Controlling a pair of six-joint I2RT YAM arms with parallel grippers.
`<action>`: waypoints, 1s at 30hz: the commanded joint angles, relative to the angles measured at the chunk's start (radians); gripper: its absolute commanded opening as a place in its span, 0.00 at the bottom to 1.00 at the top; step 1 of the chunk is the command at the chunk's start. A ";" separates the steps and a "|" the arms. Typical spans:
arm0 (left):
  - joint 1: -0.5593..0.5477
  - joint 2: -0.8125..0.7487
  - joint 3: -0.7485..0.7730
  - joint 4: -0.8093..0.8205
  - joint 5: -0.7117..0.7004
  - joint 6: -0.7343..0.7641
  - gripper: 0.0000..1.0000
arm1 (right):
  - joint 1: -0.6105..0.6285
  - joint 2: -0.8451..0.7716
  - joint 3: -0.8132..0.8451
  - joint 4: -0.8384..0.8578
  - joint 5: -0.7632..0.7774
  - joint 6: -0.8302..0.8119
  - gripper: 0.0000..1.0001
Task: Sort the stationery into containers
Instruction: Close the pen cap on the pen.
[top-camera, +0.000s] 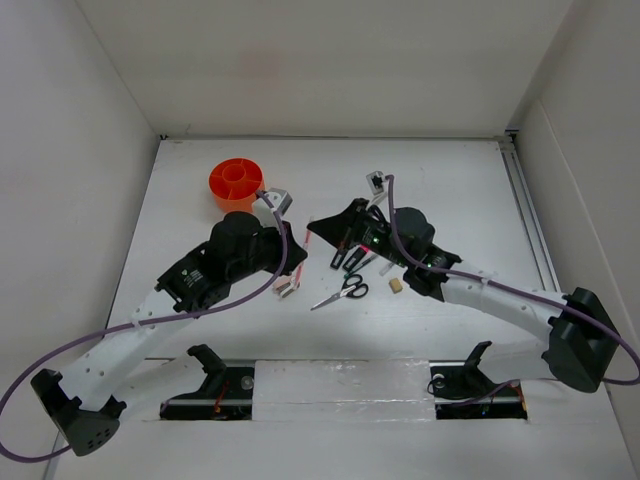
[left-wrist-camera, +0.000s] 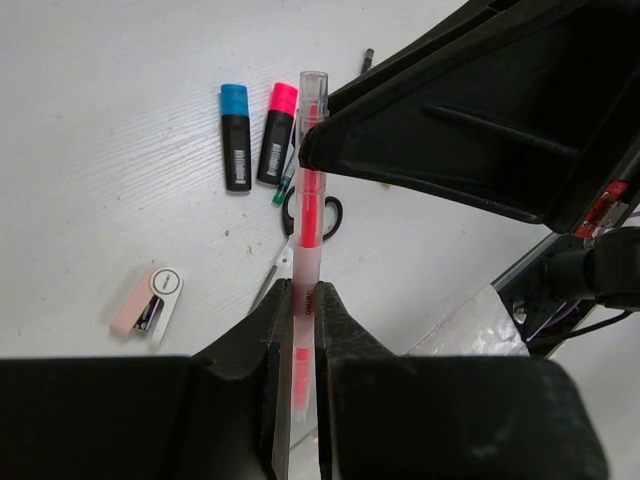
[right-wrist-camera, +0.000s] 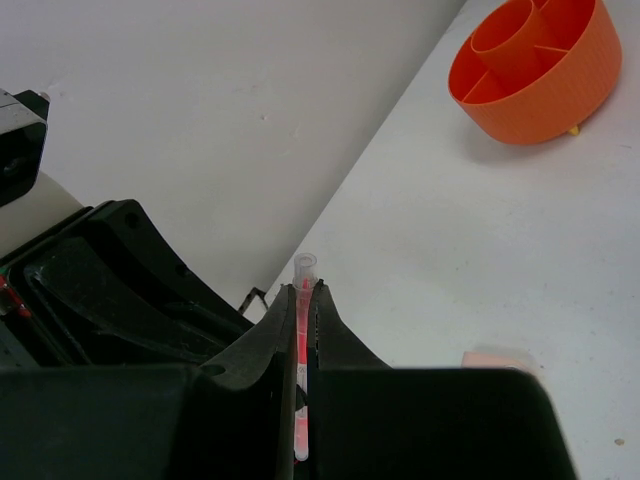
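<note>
While your left gripper (left-wrist-camera: 298, 300) and right gripper (right-wrist-camera: 305, 300) both pinched the pen (left-wrist-camera: 311, 205) aloft near the tub (right-wrist-camera: 545, 105), its visible compartments held nothing; highlighters (left-wrist-camera: 237, 145), scissors (top-camera: 347, 290), stapler (left-wrist-camera: 150, 300) lay farther from the tub, unsorted.

Orange tub (right-wrist-camera: 540, 110), translucent red pen (left-wrist-camera: 311, 200)

Our left arm (top-camera: 130, 340) and right arm (top-camera: 500, 300) bend inward from their bases, wrists turned toward each other. Our left gripper (left-wrist-camera: 300, 292) is clamped on the red pen (left-wrist-camera: 310, 215), and our right gripper (right-wrist-camera: 305, 292) pinches the same pen farther along (the two sets of fingertips nearly meet).
</note>
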 joint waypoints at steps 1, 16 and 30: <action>0.017 -0.025 0.030 0.131 -0.120 -0.003 0.00 | 0.041 0.012 -0.016 -0.095 -0.106 -0.044 0.00; 0.017 -0.063 0.030 0.141 -0.166 -0.003 0.00 | 0.070 0.044 0.012 -0.095 -0.117 -0.044 0.00; 0.017 -0.054 0.020 0.141 -0.106 0.006 0.00 | 0.070 -0.022 0.030 -0.095 -0.108 -0.064 0.61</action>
